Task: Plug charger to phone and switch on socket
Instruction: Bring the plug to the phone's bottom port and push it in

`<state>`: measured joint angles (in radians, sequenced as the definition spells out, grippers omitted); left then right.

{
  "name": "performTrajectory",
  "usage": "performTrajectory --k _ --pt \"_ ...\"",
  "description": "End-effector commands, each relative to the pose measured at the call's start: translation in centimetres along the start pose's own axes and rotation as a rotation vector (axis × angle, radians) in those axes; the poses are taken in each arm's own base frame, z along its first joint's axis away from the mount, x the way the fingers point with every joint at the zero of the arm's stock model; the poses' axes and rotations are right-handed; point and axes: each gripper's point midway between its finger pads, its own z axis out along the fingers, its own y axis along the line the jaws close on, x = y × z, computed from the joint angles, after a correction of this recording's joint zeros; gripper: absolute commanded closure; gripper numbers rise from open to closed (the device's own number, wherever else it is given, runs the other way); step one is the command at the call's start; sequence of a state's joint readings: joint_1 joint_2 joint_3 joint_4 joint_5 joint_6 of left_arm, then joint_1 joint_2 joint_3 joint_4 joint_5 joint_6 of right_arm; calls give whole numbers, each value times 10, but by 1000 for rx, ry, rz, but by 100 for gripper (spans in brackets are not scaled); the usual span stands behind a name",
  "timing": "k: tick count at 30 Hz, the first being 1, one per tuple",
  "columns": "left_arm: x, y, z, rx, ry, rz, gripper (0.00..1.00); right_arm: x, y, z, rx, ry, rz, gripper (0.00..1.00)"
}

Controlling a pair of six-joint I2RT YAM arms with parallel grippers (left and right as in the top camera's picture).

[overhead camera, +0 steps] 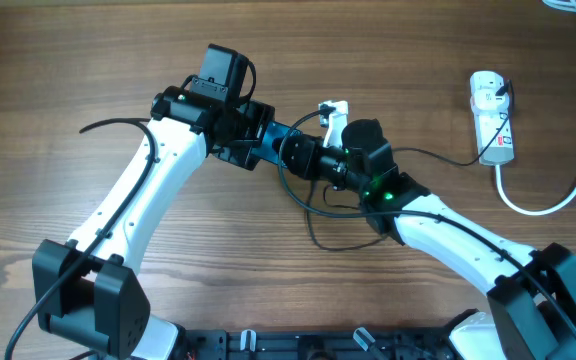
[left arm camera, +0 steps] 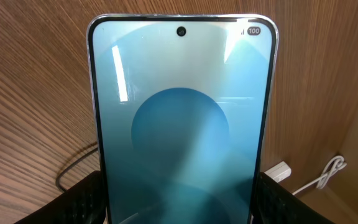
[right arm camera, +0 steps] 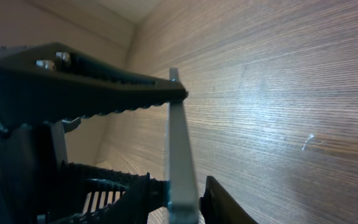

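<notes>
The phone [left arm camera: 180, 118] is held above the table, its light blue screen with a teal oval facing the left wrist camera. My left gripper [left arm camera: 179, 202] is shut on its lower end, one finger on each long edge. In the right wrist view the phone [right arm camera: 178, 134] shows edge-on, and my right gripper [right arm camera: 182, 200] is closing across its faces. In the overhead view both grippers, left [overhead camera: 266, 133] and right [overhead camera: 314, 156], meet at the phone [overhead camera: 286, 134] mid-table. The charger cable [overhead camera: 313, 218] loops under the right arm; its connector is hidden. The socket [overhead camera: 493, 118] lies at the far right.
A thick white cord [overhead camera: 568, 190] curves from the socket toward the right edge. A black plug [overhead camera: 506, 90] sits in the socket. A small white part [overhead camera: 334, 112] shows just beyond the right gripper. The black cable loop [left arm camera: 67, 175] lies on the table below the phone.
</notes>
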<state>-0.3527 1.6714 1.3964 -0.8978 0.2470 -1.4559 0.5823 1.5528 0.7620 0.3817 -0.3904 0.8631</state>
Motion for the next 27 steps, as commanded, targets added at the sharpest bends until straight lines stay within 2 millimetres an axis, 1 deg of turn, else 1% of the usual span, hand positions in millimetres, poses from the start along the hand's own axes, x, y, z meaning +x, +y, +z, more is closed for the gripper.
performTrajectory --k 1,4,10,14,15,16,17,19,21,23,25,27 --pt "3 -11 -13 46 -13 29 36 2 4 5 -3 -3 -6 70" --pt "3 -11 -13 46 -12 29 36 1 3 6 5 -11 -6 71" --pt "5 -11 -13 47 -1 29 34 1 3 6 5 -12 20 95" --pt "5 -11 -13 47 -2 29 28 1 4 6 2 -14 39 96" --pt "5 -11 -13 47 -2 29 25 0 4 6 0 -15 49 96" --pt "5 -11 -13 47 -2 29 20 0 5 6 -2 -16 53 96" --pt "5 -11 -13 47 -2 29 12 -1 5 6 -4 -18 73 96" --pt "4 -11 -13 47 -2 29 0 -4 3 4 -3 -24 125 96" --pt "4 -11 -13 47 -3 31 0 -11 0 0 -10 -28 198 96" --pt "2 -13 -14 55 -8 89 0 -20 -1 -6 -28 -33 264 96" --pt "-4 -18 -15 73 -17 173 0 -34 -4 -16 -45 -48 364 96" --pt "-3 -27 -18 121 18 270 0 -44 -5 -22 -58 -69 475 96"
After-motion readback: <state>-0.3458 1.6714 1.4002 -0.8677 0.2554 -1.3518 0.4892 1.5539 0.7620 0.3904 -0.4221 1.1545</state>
